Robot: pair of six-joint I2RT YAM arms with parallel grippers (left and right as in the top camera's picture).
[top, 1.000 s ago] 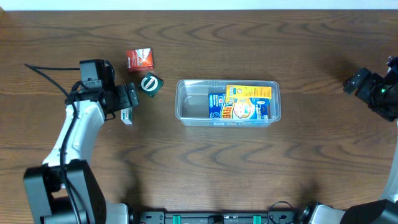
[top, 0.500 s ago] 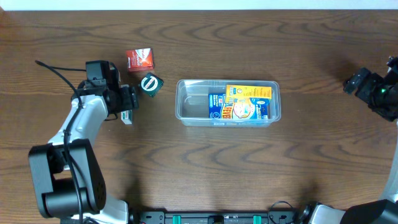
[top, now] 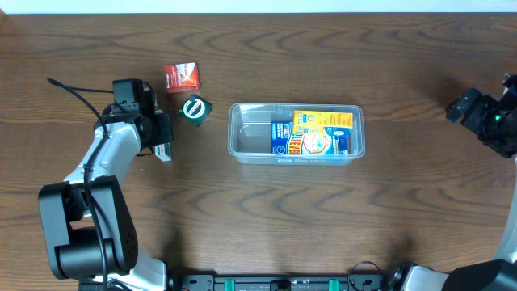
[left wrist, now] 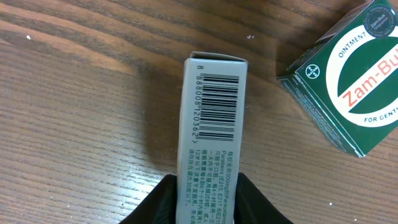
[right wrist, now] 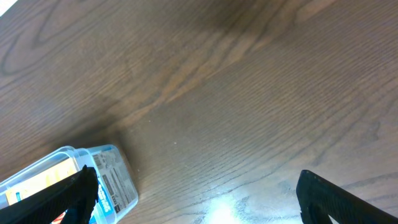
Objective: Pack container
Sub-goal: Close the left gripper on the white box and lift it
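The clear container (top: 241, 136) lies mid-table with a blue-and-yellow box (top: 313, 132) inside. Left of it, a narrow white box with a barcode (left wrist: 212, 118) lies on the wood. My left gripper (left wrist: 208, 190) is shut around its middle, with a black finger (left wrist: 160, 200) pressed against each long side. From overhead only a sliver of that white box (top: 165, 152) shows under the left gripper (top: 163, 139). At the far right edge my right gripper (top: 462, 108) stands open over bare wood; in its wrist view the right gripper (right wrist: 196, 193) has nothing between its fingers.
A green Zam-Buk box (top: 195, 108) (left wrist: 352, 79) sits just right of the white box, about a box width away. A red box (top: 181, 77) lies behind it. The container's end (right wrist: 115, 180) shows at the lower left of the right wrist view.
The left gripper's jaws have come together onto the white box, and the left arm has shifted slightly. The right arm has not moved.
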